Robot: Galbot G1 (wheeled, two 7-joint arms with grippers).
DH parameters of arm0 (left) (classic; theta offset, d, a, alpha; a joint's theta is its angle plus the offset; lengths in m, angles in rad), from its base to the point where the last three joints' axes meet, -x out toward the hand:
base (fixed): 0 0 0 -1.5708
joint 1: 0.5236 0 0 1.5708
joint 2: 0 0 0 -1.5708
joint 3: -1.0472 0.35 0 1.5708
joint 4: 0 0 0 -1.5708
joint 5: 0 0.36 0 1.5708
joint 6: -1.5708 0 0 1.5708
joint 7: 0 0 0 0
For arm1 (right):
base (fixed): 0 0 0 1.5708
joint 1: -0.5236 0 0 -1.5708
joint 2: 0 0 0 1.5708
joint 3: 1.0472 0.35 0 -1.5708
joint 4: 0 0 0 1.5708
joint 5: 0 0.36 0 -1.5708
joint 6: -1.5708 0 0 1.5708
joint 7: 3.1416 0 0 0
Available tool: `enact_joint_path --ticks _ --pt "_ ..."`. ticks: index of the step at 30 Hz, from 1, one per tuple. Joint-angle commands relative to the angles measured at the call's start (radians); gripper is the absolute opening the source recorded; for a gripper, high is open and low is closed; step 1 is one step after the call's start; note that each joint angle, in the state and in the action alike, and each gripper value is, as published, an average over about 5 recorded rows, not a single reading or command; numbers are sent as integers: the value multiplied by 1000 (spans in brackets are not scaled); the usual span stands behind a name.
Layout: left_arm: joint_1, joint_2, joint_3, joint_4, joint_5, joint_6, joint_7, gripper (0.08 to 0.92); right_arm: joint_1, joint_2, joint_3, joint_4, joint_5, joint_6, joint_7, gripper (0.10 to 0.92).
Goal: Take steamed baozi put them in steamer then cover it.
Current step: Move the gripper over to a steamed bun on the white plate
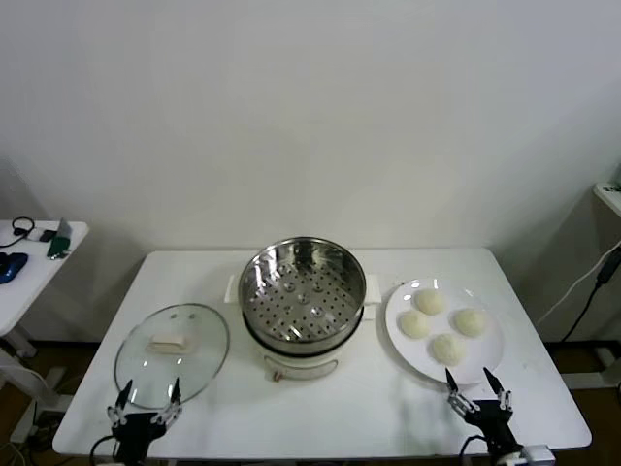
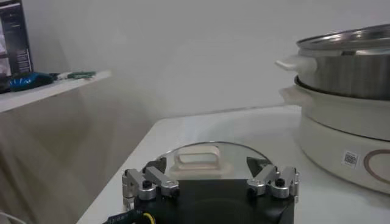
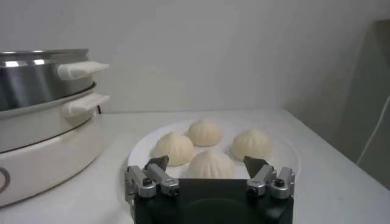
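Along the frame's bottom edge, the left gripper (image 1: 147,398) by the lid (image 1: 172,353) and the right gripper (image 1: 476,386) by the buns (image 1: 442,322) both gape apart, holding nothing.

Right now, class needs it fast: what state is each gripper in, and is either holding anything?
Left gripper: open, holding nothing, at the table's near edge by the glass lid.
Right gripper: open, holding nothing, by the plate of buns.
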Motion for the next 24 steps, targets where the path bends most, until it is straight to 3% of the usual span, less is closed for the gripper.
enact_joint_path --ticks 1,7,12,20,24 --pt "2 1 1 -2 5 1 0 823 39 -10 13 18 -1 -86 9 823" --pt "0 3 14 -5 7 -3 0 823 324 -182 -29 -24 -4 -253 60 823" --pt "-4 5 19 -6 6 -7 0 823 646 -394 -255 -152 5 -370 35 823" --pt "1 6 18 -10 0 -17 -3 823 1193 -701 -833 -342 -42 -540 -329 823" --pt "6 7 15 -8 1 -25 -4 823 1526 -771 -1188 -452 -156 -419 -623 823"
